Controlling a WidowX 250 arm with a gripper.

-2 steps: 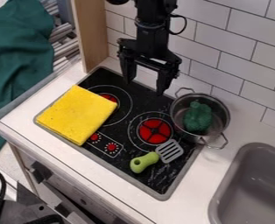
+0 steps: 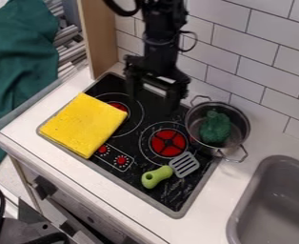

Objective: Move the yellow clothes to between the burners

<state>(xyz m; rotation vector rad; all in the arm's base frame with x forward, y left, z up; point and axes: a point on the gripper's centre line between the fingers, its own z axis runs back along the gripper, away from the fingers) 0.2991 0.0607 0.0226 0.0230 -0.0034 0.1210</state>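
The yellow cloth (image 2: pixel 82 125) lies down and left of the gripper (image 2: pixel 153 95), apart from it, partly covering a burner (image 2: pixel 132 114). The gripper hangs open, holding nothing. Rightward and lower sit a green-handled spatula (image 2: pixel 157 177), then a pot (image 2: pixel 240 125).

Evenly lit; soft shadows; faint reflections on stovetop (image 2: pixel 179 194)
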